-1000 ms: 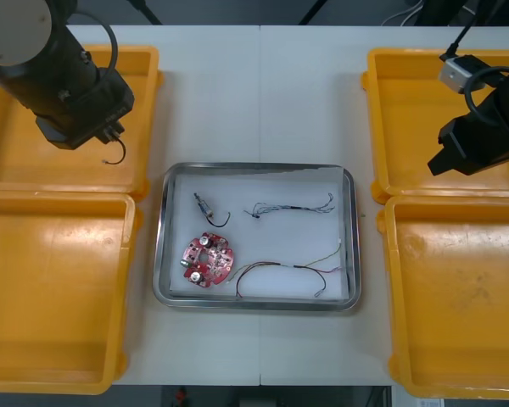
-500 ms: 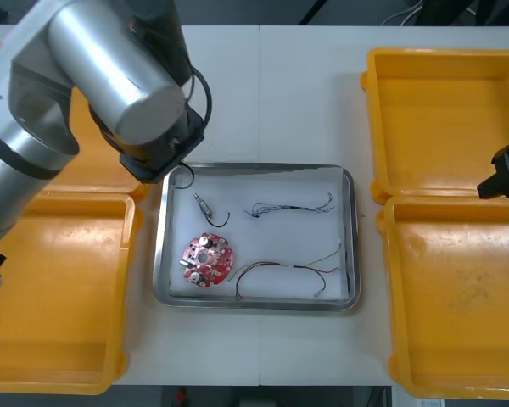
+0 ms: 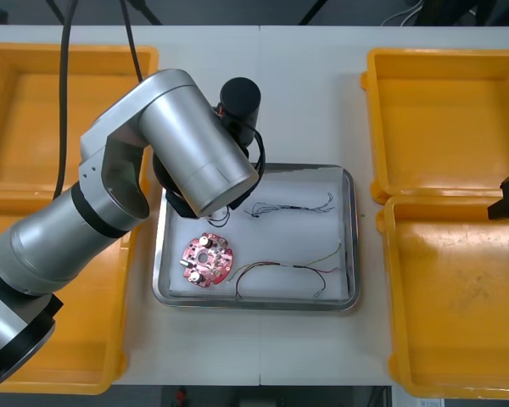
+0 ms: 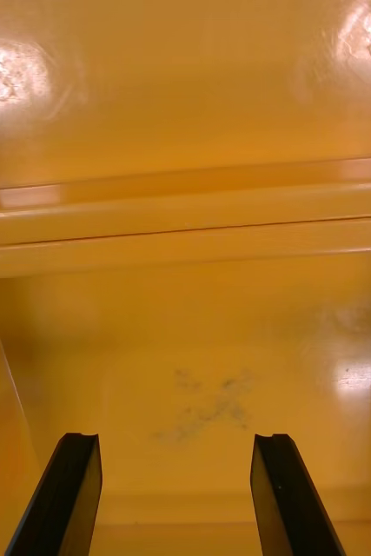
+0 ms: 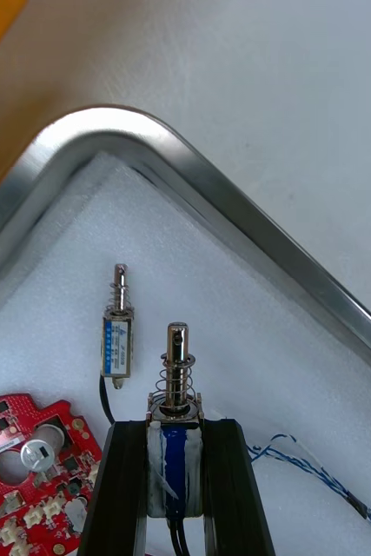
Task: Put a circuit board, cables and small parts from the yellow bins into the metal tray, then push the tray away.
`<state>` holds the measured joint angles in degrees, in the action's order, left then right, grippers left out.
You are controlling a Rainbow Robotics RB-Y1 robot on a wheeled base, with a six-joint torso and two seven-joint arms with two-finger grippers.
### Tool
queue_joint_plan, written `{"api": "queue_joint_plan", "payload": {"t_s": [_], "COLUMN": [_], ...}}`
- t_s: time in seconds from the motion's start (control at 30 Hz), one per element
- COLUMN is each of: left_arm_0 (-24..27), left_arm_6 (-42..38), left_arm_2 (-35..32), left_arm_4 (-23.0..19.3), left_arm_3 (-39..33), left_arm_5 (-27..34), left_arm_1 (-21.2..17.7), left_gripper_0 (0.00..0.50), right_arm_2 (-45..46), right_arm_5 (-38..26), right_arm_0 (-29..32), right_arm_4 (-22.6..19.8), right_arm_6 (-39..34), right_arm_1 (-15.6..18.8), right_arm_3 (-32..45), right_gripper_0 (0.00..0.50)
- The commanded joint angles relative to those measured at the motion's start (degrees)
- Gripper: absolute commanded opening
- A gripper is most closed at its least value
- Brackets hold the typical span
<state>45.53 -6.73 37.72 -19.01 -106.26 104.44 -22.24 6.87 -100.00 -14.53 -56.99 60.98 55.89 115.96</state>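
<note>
Left arm (image 3: 178, 161) has swung in from over the far left bin. Its silver forearm now crosses the far left corner of the tray. Right arm has drawn back to the table's right edge.

Four yellow plastic bins (image 3: 458, 110), two a side, look bare. Rectangular metal tray (image 3: 353, 237), white-lined, sits between them on the light table (image 3: 305, 85).

In the tray: round red circuit board (image 3: 208, 259) at near left, red and yellow cable (image 3: 293, 269) beside it, twisted blue and white cable (image 3: 290, 206) farther back.

Left gripper (image 5: 176, 430) clamps a small cylindrical metal part (image 5: 177, 365) between its fingers, spring end leading, close over the lining. Probably held lengthwise so it can be laid flat next to the second small metal part (image 5: 118, 334), which lies just beside it inside the tray's corner.

Right gripper (image 4: 175, 443): fingers wide apart, nothing between them, over a right-hand bin floor.
</note>
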Motion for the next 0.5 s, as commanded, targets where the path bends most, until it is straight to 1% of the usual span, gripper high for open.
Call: {"api": "queue_joint_plan", "payload": {"t_s": [0.03, 0.23, 0.5], "left_arm_0": [-0.4, -0.4, -0.4], "left_arm_6": [-1.4, -2.0, -2.7], "left_arm_2": [3.0, 5.3, 6.7], "left_arm_4": [2.7, 5.0, 5.2], "left_arm_3": [2.2, 6.4, 10.2], "left_arm_5": [-2.8, -6.1, -8.2], "left_arm_1": [3.2, 4.7, 5.8], "left_gripper_0": [0.0, 0.0, 0.0], "right_arm_2": [1.7, 1.7, 0.1], "right_arm_5": [1.4, 3.6, 7.0], "right_arm_0": [0.4, 0.4, 0.5], "right_arm_4": [0.7, 1.4, 2.3], "right_arm_6": [0.3, 1.5, 3.3], "right_arm_1": [1.0, 0.4, -0.2], "right_arm_3": [-2.5, -5.0, -7.0], "right_gripper_0": [0.5, 0.5, 0.5]}}
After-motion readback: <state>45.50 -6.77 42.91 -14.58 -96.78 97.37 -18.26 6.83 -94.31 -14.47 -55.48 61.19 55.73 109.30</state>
